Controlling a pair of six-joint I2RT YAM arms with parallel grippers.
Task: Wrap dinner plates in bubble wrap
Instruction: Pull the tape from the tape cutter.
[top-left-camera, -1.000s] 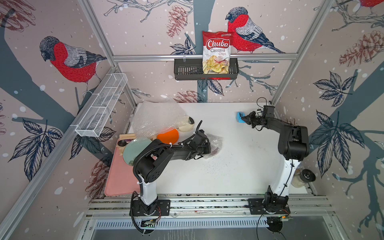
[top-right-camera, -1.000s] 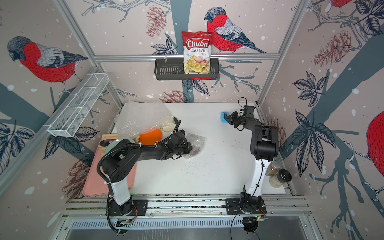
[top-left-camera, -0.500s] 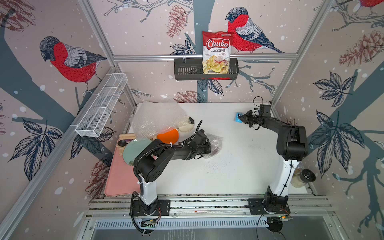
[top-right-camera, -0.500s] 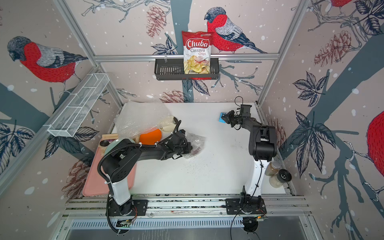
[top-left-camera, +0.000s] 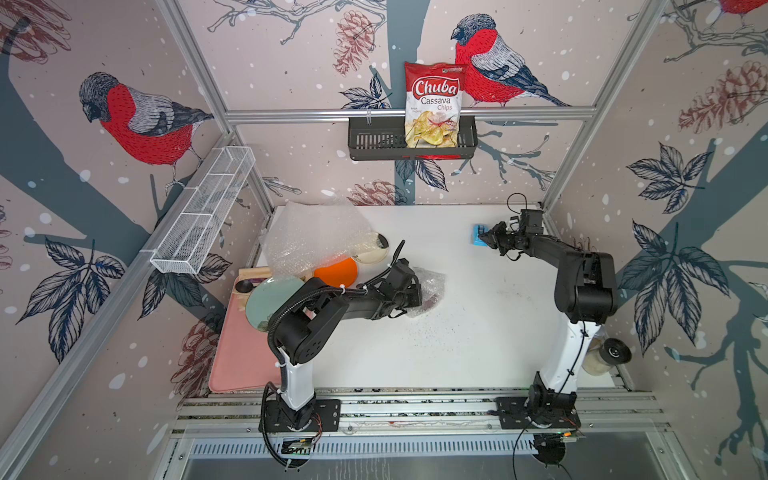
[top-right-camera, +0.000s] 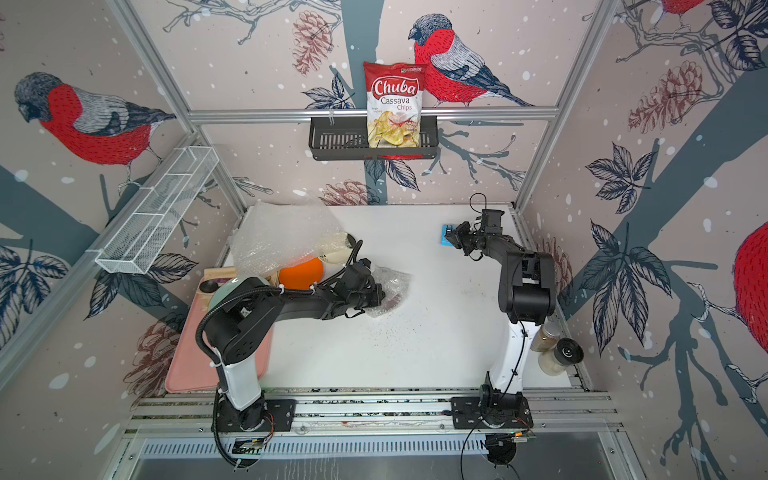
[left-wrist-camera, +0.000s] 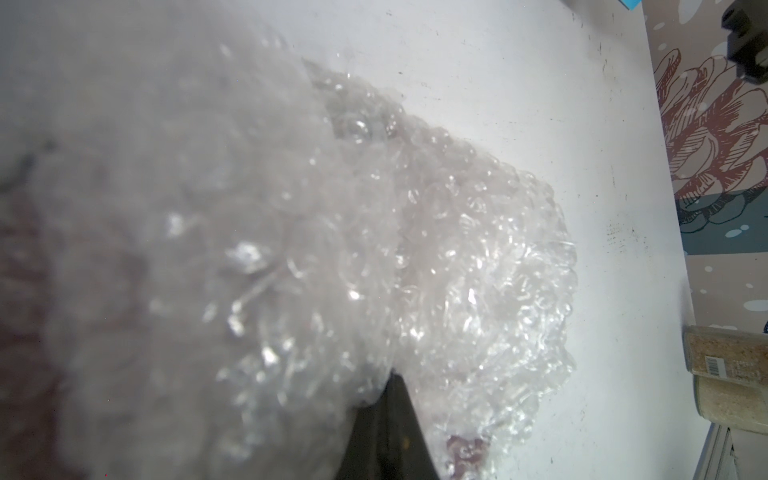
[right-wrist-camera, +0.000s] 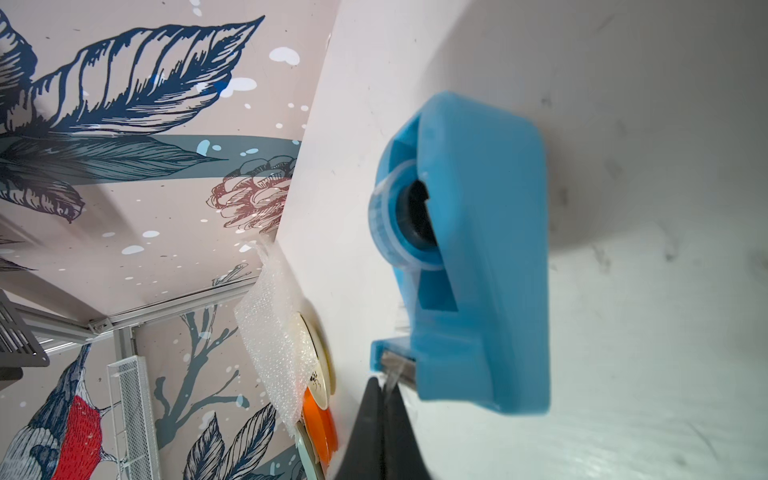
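Right wrist view: right tool (right-wrist-camera: 380, 415), closed, pinches clear tape (right-wrist-camera: 392, 376) at the blue plastic tape dispenser (right-wrist-camera: 478, 249), likely for sealing. The left tool (left-wrist-camera: 384, 415), shut, pins crinkly clear bubble wrap (left-wrist-camera: 457, 249) over the dark red plate (left-wrist-camera: 461, 451) mid-worktop.

Your left arm (top-left-camera: 357, 303) lies low, folded at the elbow and stretched inward, with the left gripper (top-left-camera: 415, 291) closed tight. Your right arm (top-left-camera: 586, 286) rises upright, bends at the elbow and reaches far forward, the right gripper (right-wrist-camera: 380, 388) pinched closed, fingertips together
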